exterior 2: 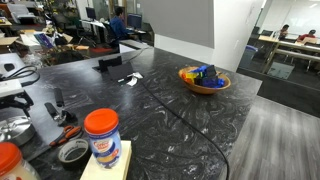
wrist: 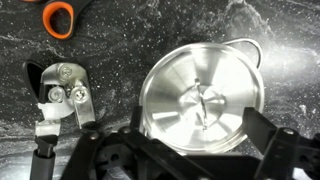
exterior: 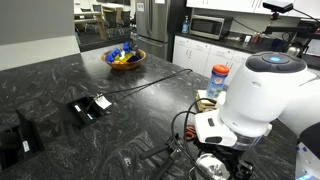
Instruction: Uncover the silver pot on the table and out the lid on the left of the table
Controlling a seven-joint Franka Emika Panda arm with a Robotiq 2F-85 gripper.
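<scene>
In the wrist view the silver pot stands on the dark veined table with the lid flat on top, its small knob at the centre. My gripper is open just above the lid. Its two black fingers straddle the lid's near half, one at each side, and are not closed on the knob. In an exterior view the gripper hangs low over the table's near edge below the white arm, with the pot partly in view under it.
A can opener and orange-handled scissors lie to the left of the pot. A wooden bowl of colourful items stands far across the table. A red-lidded jar, a tape roll and a black cable are nearby.
</scene>
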